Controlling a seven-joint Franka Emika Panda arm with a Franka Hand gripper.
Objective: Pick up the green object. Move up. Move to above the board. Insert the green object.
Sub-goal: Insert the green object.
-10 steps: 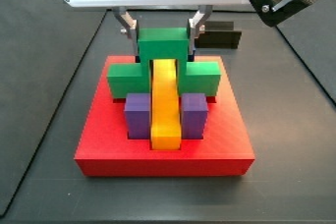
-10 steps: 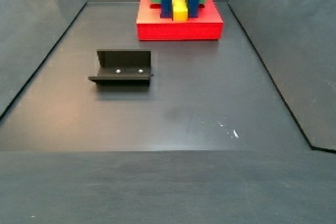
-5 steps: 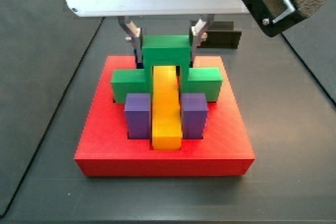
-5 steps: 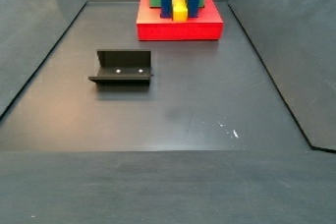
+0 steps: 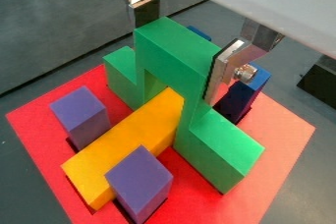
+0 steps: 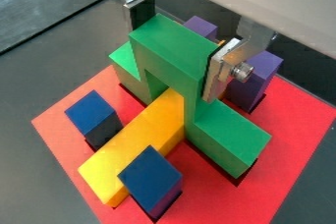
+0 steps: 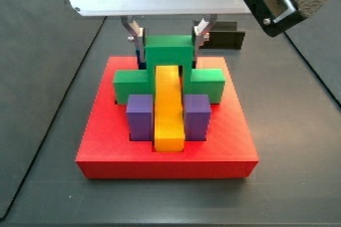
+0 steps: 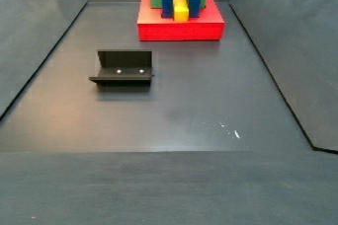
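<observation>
The green object (image 5: 171, 61) (image 6: 168, 63) sits on the red board (image 7: 167, 156) (image 8: 179, 30), its raised middle section straddling the long yellow bar (image 7: 167, 107) (image 5: 125, 144). My gripper (image 5: 184, 46) (image 6: 180, 43) (image 7: 167, 34) hangs over that middle section, closed on it. One finger stands on each side of the section. The far finger (image 5: 141, 12) lies against the green face, and the other finger (image 5: 230, 71) lies close along the opposite face. Purple blocks (image 7: 139, 113) (image 7: 197, 113) flank the bar.
The board stands at the far end of a dark walled floor (image 8: 172, 140). The fixture (image 8: 123, 68) stands on the floor away from the board. Blue blocks (image 6: 92, 115) (image 6: 151, 174) and purple blocks (image 6: 256, 71) fill slots beside the green object.
The wrist and its fingers have come down a little over the last second. The green object has come down with them onto the board.
</observation>
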